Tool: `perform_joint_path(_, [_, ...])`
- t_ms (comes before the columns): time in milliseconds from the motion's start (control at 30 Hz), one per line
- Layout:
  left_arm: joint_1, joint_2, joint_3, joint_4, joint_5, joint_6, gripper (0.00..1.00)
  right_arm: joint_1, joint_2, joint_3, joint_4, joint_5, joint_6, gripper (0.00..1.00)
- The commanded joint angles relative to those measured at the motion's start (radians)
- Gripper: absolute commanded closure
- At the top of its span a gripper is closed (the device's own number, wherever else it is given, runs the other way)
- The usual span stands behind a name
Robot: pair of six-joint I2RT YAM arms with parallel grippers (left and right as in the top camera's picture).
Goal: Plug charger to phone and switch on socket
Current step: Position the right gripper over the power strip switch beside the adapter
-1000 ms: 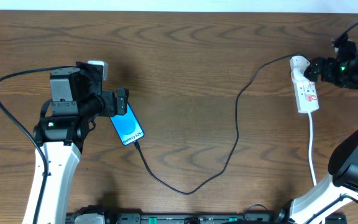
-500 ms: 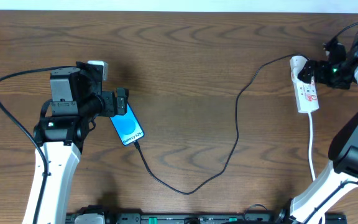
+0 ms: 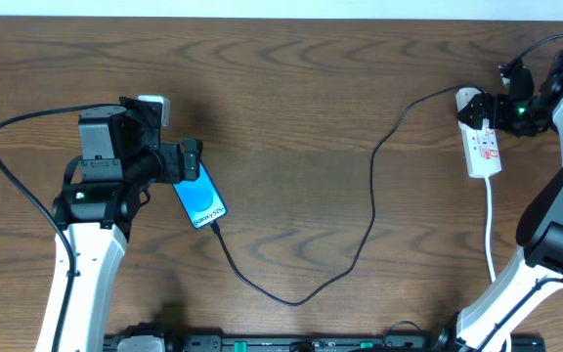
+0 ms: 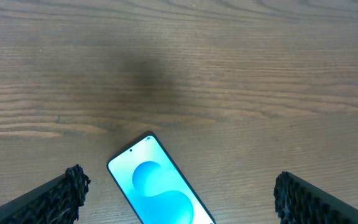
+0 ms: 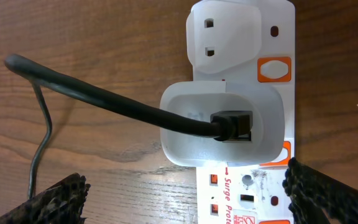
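Observation:
The phone (image 3: 201, 203) lies face up on the wooden table with its blue screen lit; it also shows in the left wrist view (image 4: 157, 190). The charger, a thin black cable (image 3: 373, 196), runs from the phone's lower end in a loop to a white adapter (image 5: 222, 124) plugged into the socket (image 3: 484, 152), a white power strip. An orange switch (image 5: 273, 70) sits beside the empty outlet. My left gripper (image 3: 192, 161) (image 4: 180, 180) is open over the phone's upper end. My right gripper (image 3: 487, 110) (image 5: 188, 186) is open just above the strip's adapter end.
The strip's thick white cord (image 3: 492, 235) runs toward the front edge beside the right arm's base. The left arm's own black cable (image 3: 3, 166) loops out at the far left. The table's back edge is near the top of the overhead view.
My right gripper has shifted a little left over the strip's adapter end, and its wrist has turned. The left arm, phone and cable have not moved.

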Motion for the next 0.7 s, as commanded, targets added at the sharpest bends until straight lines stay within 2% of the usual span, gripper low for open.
perform_joint_path(0, [-0.003,-0.005,0.026,0.0,-0.01,0.021,0.02,-0.002,0.013,0.01,0.002,-0.023,-0.015,0.01])
perform_joint_path(667, [-0.003,-0.005,0.026,0.0,-0.01,0.021,0.02,-0.002,0.014,-0.003,0.008,-0.019,-0.015,0.01])
